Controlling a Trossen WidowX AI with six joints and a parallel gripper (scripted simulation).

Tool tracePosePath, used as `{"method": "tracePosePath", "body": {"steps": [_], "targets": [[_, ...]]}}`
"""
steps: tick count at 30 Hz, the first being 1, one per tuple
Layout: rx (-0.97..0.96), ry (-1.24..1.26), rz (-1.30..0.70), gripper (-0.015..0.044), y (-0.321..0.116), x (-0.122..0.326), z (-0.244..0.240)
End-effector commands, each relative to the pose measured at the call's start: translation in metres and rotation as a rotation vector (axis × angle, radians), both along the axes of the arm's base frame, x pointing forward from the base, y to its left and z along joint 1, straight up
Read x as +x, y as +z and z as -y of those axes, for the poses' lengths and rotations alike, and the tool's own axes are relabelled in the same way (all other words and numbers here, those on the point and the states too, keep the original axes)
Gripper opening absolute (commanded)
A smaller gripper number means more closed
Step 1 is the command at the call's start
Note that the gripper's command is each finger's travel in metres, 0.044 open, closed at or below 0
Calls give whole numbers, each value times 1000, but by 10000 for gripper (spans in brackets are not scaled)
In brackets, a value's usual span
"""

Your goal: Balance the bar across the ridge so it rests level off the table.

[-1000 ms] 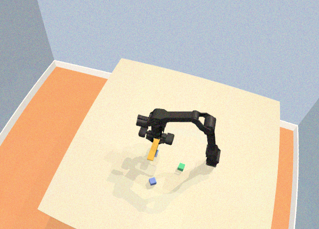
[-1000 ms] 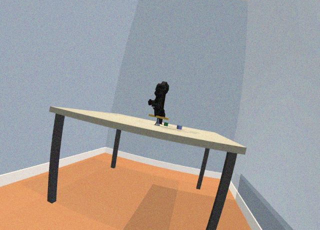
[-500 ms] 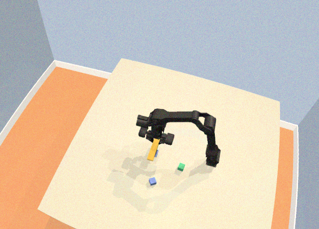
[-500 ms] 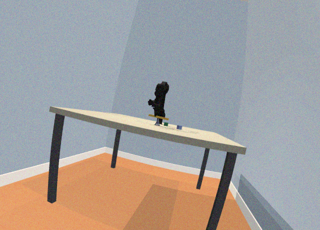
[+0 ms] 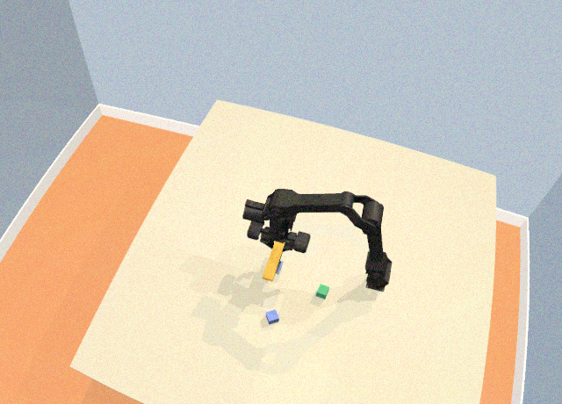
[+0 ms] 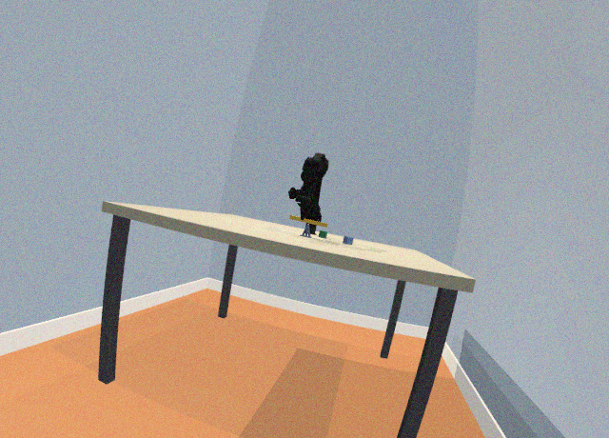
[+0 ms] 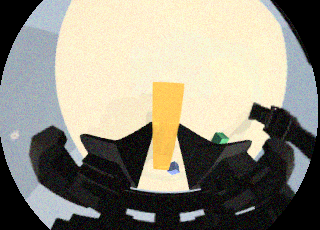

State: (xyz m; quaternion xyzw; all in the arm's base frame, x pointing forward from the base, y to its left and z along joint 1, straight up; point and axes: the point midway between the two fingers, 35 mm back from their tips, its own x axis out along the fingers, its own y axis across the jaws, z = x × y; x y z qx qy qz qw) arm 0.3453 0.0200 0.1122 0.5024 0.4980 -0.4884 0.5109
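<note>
One bench [image 5: 363, 163] [image 6: 295, 251] [image 7: 175, 40] is carrying everything here. My one claw [image 5: 277, 244] [image 7: 164, 125] is pinching the single yellow bar [image 5: 273, 261] [image 6: 308, 221] [image 7: 167, 115], which I am holding above the bench. Its long axis is running out from between my fingertips, toward the near side in the top view, and sloping slightly down to the right in the exterior view. One blue ridge [image 5: 279, 267] [image 6: 306, 230] [image 7: 173, 168] is standing under the bar; whether they are touching, I cannot tell. Two small cubes, one green [image 5: 322, 291] [image 6: 323, 234] [image 7: 220, 138] and one blue [image 5: 272, 316] [image 6: 348, 240], are sitting near the ridge, apart from it.
</note>
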Motion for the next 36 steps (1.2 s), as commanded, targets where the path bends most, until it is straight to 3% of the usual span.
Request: {"method": "tracePosePath", "body": {"steps": [1,36], "targets": [[0,-4,1,0,0,0,0],[0,-4,1,0,-3,0,0]]}}
